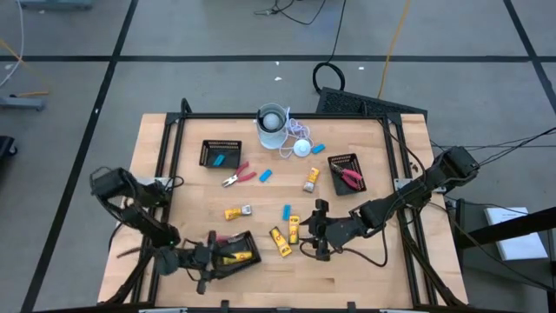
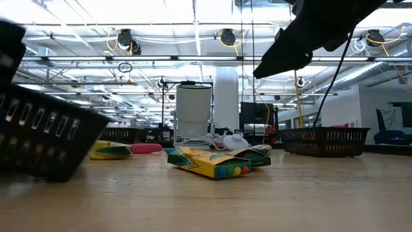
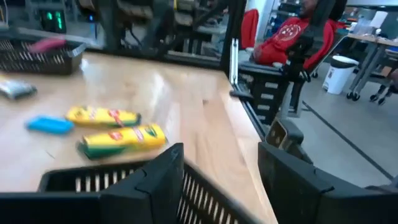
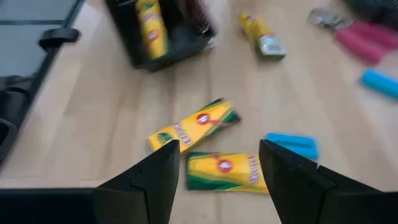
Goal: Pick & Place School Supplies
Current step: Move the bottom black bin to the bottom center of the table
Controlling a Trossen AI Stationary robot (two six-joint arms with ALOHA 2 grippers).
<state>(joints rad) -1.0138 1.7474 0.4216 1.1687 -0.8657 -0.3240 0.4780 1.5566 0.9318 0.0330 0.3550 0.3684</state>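
1. Crayon boxes (image 1: 294, 229), yellow and green, lie side by side on the desk (image 1: 365, 269) near its front middle.
2. Right end effector (image 1: 317, 233) hovers just beside them, fingers spread.
3. Left end effector (image 1: 207, 259), fingers spread, straddles the wall of a black mesh tray (image 1: 233, 249) holding another crayon box.

Bare wood beyond the two crayon boxes (image 1: 287, 235), blue stick (image 1: 286, 210) just beside.
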